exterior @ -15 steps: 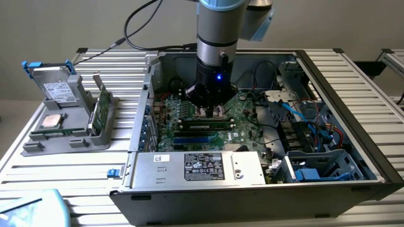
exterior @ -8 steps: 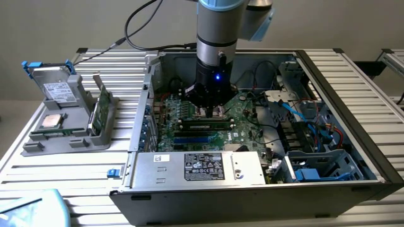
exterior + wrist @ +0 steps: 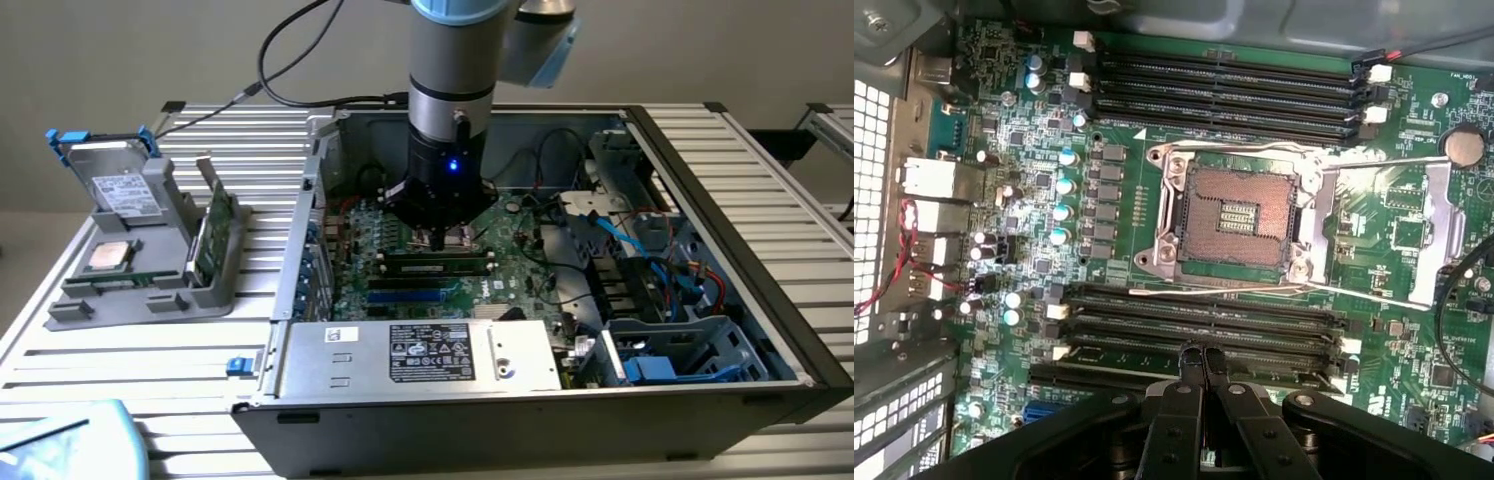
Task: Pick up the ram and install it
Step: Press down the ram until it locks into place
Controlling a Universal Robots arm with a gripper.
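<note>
Far off to the exterior view's left of the claw (image 3: 438, 243), outside the computer case (image 3: 747, 200), a grey holder tray (image 3: 134, 270) sits on the slatted tabletop (image 3: 147, 350), with a drive (image 3: 127, 190) leaning at its back, a square processor (image 3: 110, 256) lying flat in it, and a broad green card (image 3: 218, 232) standing on edge at its side nearest the case. Closer in, still on that side of the claw, the case wall carries the rear port openings, and the green motherboard (image 3: 1014, 200) spreads beneath the arm. The claw itself is closed, its two black fingers (image 3: 1184, 400) pressed together with nothing visibly between them, tips pointing down over the bank of long black memory slots (image 3: 1204, 330). The ram (image 3: 430, 266), a narrow dark-green stick, lies along one of those slots just under the claw tips, seemingly seated; whether the tips touch it is not clear. Just beyond the claw in the wrist view lies the bare processor socket (image 3: 1239, 215) with its metal frame lifted, and past that a second bank of black slots (image 3: 1224, 95). To the exterior view's right of the claw run blue and red cables (image 3: 667, 260) and a drive cage (image 3: 694, 350), while the silver power supply (image 3: 420, 355) spans the near edge.
</note>
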